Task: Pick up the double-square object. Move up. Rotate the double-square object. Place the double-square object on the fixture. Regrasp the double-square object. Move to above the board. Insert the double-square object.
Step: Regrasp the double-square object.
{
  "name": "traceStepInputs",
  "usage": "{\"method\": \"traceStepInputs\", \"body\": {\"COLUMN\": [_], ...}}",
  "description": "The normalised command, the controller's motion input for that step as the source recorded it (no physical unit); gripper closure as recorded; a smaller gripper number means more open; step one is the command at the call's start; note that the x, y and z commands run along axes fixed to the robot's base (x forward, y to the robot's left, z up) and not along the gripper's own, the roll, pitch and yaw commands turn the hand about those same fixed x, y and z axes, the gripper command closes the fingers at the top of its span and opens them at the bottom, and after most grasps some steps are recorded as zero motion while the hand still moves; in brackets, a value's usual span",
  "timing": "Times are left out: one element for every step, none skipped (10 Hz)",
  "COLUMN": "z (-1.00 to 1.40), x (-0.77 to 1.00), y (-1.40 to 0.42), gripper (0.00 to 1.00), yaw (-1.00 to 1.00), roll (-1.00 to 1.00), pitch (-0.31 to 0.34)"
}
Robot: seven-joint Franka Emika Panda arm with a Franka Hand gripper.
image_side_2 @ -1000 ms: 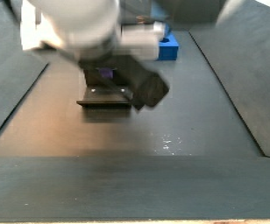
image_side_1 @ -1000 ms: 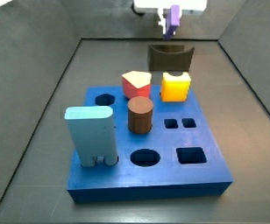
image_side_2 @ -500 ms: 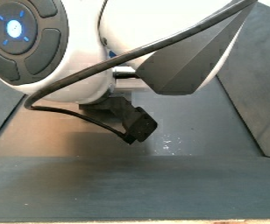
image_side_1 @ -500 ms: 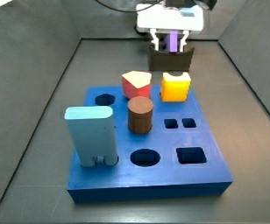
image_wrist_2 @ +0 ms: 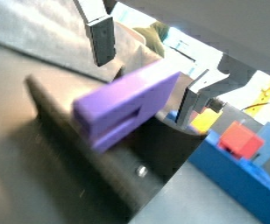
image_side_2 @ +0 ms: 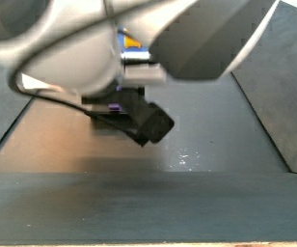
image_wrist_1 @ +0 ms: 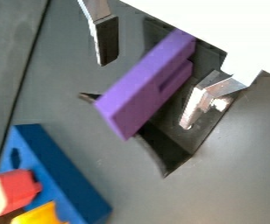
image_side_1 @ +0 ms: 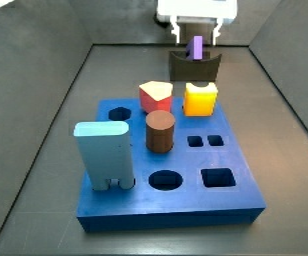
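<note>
The purple double-square object (image_side_1: 197, 48) stands on end in the notch of the dark fixture (image_side_1: 194, 68), at the far end of the floor behind the blue board (image_side_1: 170, 195). My gripper (image_side_1: 197, 36) hangs right over it. In both wrist views the silver fingers (image_wrist_1: 106, 39) (image_wrist_2: 103, 42) stand on either side of the purple double-square object (image_wrist_1: 149, 83) (image_wrist_2: 125, 105) with a gap on each side, so my gripper (image_wrist_1: 152, 72) (image_wrist_2: 148, 70) is open. The object leans on the fixture (image_wrist_1: 173, 149) (image_wrist_2: 161, 153).
On the board stand a yellow cube (image_side_1: 201, 98), a red piece (image_side_1: 156, 96), a brown cylinder (image_side_1: 160, 132) and a tall light-blue block (image_side_1: 103, 152). Open holes lie at its near right. Dark walls enclose the floor. The arm (image_side_2: 138, 58) fills a side view.
The gripper carried the purple object down from above into the fixture's notch. It has since opened and risen a little, leaving the object standing there.
</note>
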Motion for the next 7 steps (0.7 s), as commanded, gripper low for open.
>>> {"method": "traceStepInputs", "body": {"z": [0.98, 0.74, 0.57, 0.39, 0.22, 0.85, 0.82], "x": [-0.03, -0.03, -0.03, -0.04, -0.03, -0.10, -0.09], "y": [0.00, 0.01, 0.01, 0.00, 0.00, -1.00, -1.00], "gripper": [0.00, 0.00, 0.00, 0.00, 0.00, 0.00, 0.00], "yaw": [0.00, 0.00, -0.01, -0.02, -0.03, 0.02, 0.02], "roll": [0.03, 0.04, 0.05, 0.05, 0.06, 1.00, 1.00], "pitch": [0.058, 0.066, 0.068, 0.069, 0.067, 0.060, 0.057]}}
